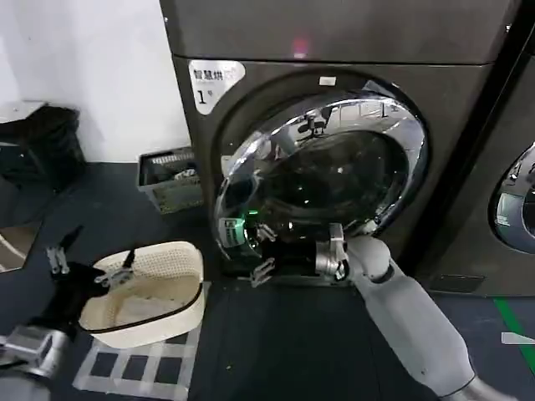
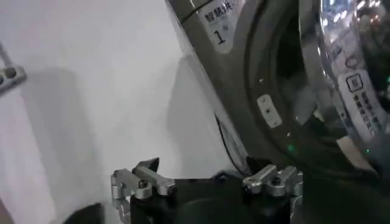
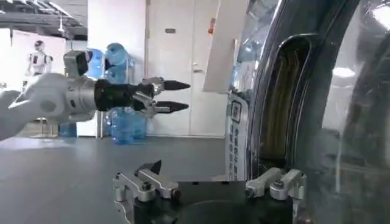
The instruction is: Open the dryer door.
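Head view: right pincer [image 1: 261,251], fingers spread and released, sits at the ajar dryer door [image 1: 322,167]'s lower left rim, nearer than the left arm.

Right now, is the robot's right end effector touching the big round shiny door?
Cannot tell. In the head view the right end effector sits at the lower left rim of the chrome-ringed dark-glass dryer door, overlapping it; no gap or contact shows plainly.
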`<act>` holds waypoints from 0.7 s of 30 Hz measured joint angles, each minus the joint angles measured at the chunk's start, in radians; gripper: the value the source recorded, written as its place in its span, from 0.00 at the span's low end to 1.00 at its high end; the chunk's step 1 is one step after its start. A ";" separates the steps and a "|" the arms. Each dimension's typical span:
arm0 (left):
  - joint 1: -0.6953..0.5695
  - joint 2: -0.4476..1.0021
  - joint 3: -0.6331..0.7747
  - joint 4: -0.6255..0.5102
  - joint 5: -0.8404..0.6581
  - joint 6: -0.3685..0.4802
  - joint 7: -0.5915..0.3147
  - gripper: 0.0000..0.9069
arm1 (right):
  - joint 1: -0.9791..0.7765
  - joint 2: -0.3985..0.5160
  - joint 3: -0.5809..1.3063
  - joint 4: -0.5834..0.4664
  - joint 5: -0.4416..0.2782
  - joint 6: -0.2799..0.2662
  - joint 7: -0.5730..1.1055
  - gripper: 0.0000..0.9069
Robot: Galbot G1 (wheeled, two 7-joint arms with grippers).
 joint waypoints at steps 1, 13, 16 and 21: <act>-0.004 0.004 0.000 0.008 -0.018 0.002 -0.003 1.00 | -0.003 -0.004 0.002 0.001 -0.001 0.009 -0.022 1.00; -0.080 0.096 0.068 0.132 -0.255 -0.062 -0.064 1.00 | -0.063 -0.040 0.043 0.037 -0.003 0.025 -0.124 1.00; -0.100 0.118 0.081 0.150 -0.286 -0.034 -0.063 1.00 | -0.086 -0.044 0.056 0.053 -0.003 0.032 -0.129 1.00; -0.135 0.168 0.108 0.181 -0.310 -0.049 -0.025 1.00 | -0.145 -0.050 0.098 0.083 0.000 0.044 -0.167 1.00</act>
